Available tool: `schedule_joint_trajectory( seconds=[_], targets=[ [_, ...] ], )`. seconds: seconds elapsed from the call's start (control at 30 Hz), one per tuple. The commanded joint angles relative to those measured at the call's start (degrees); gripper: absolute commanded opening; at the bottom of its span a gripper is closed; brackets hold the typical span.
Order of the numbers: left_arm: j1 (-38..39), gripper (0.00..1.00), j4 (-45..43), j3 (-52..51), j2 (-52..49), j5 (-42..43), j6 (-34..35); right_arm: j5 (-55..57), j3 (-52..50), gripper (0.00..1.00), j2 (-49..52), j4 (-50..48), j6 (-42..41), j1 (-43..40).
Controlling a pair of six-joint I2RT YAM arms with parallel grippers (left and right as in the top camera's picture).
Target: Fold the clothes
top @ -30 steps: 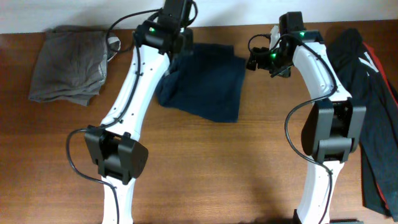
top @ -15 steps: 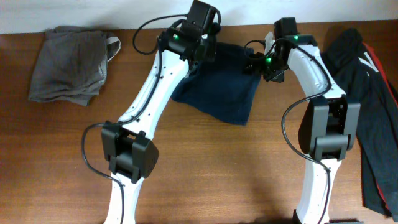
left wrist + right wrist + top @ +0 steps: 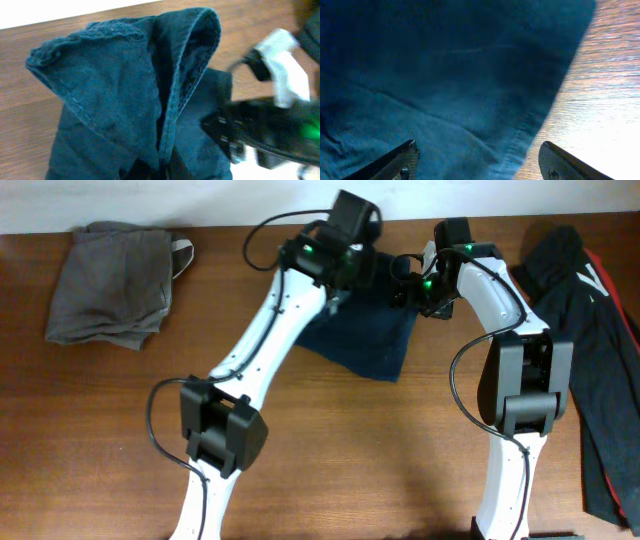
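Note:
The dark navy clothes lie bunched at the far middle of the table. My left gripper is shut on a raised fold of the garment and lifts its seamed edge; in the left wrist view the cloth drapes up from the jaws. My right gripper is just right of it, over the garment's right edge. In the right wrist view its fingers are wide open and straddle the cloth at the hem, with nothing held. No waistband label shows.
A grey folded garment lies at the far left. A black and red pile of clothes runs down the right edge. The two arms are close together at the back edge by the white wall.
My left gripper has carried the garment's edge to the right, and the navy cloth has shifted right and narrowed. My right gripper has moved slightly left toward it.

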State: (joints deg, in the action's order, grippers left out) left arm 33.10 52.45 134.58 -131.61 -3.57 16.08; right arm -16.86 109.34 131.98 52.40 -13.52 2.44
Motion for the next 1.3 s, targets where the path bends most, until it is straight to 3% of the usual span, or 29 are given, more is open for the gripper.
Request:
schedule_joint_trajectory(
  seconds=[0.0, 0.07, 0.17, 0.2, 0.53, 0.77, 1.03, 1.2, 1.27],
  targets=[
    [2.67, 0.04, -0.94, 1.05, -0.44, 1.27, -0.26, 3.32, -0.57, 0.82, 0.52, 0.02, -0.52, -0.50],
    [3.48, 0.05, -1.03, 1.05, -0.98, 1.27, -0.26, 4.87, -0.55, 0.84, 0.52, 0.02, -0.55, -1.03],
    [4.31, 0.29, -0.98, 1.05, -2.54, 1.29, -0.28, 5.77, -0.50, 0.89, 0.48, 0.07, -0.55, -2.32],
    [4.48, 0.30, -0.81, 1.05, -2.75, 1.29, -0.26, 5.77, -0.35, 0.91, 0.44, 0.28, -0.55, -2.91],
    [5.01, 0.30, -0.50, 0.90, -4.35, 5.77, -1.49, 5.99, 9.14, 0.98, -0.04, 9.01, -0.48, -11.08],
    [4.98, 0.45, 0.26, 0.92, -3.61, 5.77, -4.87, 4.57, 21.14, 0.99, -0.26, 20.63, 1.11, -14.32],
    [1.51, 0.61, 1.51, 1.14, 2.14, -1.75, -8.28, -8.81, 22.12, 0.99, -0.24, 24.68, 5.01, -11.10],
    [-5.73, 0.60, 5.11, 1.09, 2.10, -1.73, -8.92, -9.25, 22.01, 0.98, -0.24, 25.20, 6.47, -5.92],
    [-8.37, 0.54, 6.14, 1.09, 1.07, 0.50, -11.23, -8.11, 21.75, 0.86, -0.24, 25.16, 6.40, -3.87]
  ],
)
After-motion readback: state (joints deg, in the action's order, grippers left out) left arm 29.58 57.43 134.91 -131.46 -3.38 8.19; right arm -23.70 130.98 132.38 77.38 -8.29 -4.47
